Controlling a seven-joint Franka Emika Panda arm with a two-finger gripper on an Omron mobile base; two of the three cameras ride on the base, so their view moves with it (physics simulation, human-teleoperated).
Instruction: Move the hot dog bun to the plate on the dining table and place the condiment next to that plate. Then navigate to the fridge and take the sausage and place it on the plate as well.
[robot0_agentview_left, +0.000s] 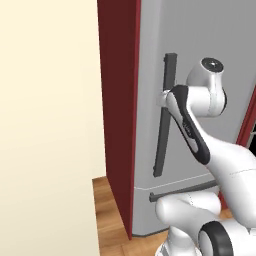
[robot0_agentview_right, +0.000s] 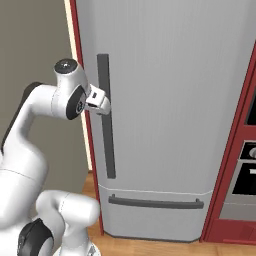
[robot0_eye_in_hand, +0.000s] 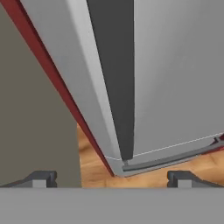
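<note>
From the left base view, my white arm reaches to the tall grey fridge (robot0_agentview_left: 200, 45), door closed, and my claw (robot0_agentview_left: 162, 98) sits at its long dark vertical door handle (robot0_agentview_left: 165, 115). In the right base view the claw (robot0_agentview_right: 103, 106) looks to touch the handle, though I can't be sure. In the hand view my fingertips (robot0_eye_in_hand: 41, 177) stand spread wide, holding nothing, the handle running between them.

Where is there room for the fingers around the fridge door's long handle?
Bare door face lies right of the vertical handle on the fridge. Left is tight: door edge, then red panel. The gripper straddles the handle, jaws wide. Below, the drawer handle crosses.
</note>
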